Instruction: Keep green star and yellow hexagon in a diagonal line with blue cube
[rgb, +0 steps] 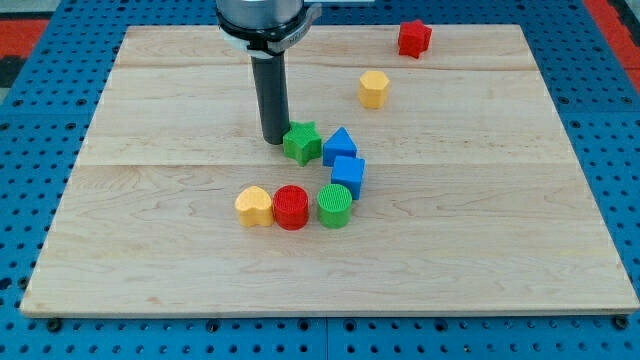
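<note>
The green star (302, 141) lies near the middle of the wooden board (150, 200). My tip (275, 140) rests on the board just to the star's left, touching or almost touching it. The yellow hexagon (374, 88) sits up and to the right of the star, apart from it. The blue cube (348, 175) lies down and to the right of the star, with a blue triangular block (339, 144) between them, next to the star's right side.
A green cylinder (335, 205), a red cylinder (292, 207) and a yellow heart-shaped block (254, 206) form a row below the blue cube. A red star-like block (414, 38) sits near the view's top right.
</note>
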